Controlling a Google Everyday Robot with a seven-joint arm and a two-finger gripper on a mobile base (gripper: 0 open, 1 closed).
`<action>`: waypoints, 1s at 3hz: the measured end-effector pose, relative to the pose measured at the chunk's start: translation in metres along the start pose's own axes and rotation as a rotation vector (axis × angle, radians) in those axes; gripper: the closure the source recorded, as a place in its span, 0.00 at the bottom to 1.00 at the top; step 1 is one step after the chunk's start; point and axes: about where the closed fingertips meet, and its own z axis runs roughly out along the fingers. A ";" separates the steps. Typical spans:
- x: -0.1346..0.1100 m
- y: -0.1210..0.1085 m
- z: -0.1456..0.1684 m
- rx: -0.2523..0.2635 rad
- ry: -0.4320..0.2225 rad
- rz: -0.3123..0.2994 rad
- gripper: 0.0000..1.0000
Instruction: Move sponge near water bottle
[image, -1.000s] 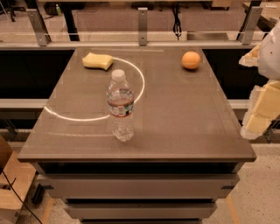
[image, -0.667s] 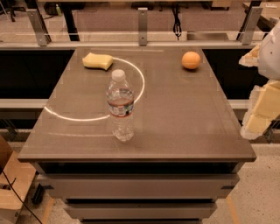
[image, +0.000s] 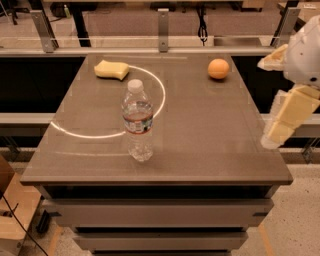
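Observation:
The pale yellow sponge (image: 111, 69) lies flat at the far left of the brown table (image: 210, 135). The clear water bottle (image: 137, 121) with a white cap and reddish label stands upright in the middle-left of the table, well in front of the sponge. My gripper (image: 283, 120) hangs at the right edge of the view, beside the table's right side and far from both the sponge and the bottle. It holds nothing that I can see.
An orange fruit (image: 218, 68) sits at the far right of the table. A bright curved streak of light (image: 150, 107) runs across the tabletop around the bottle. A railing with metal posts (image: 163, 30) stands behind the table.

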 end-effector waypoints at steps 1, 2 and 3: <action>-0.030 -0.018 0.018 -0.014 -0.166 -0.057 0.00; -0.035 -0.017 0.019 -0.021 -0.181 -0.061 0.00; -0.035 -0.017 0.019 -0.020 -0.180 -0.060 0.00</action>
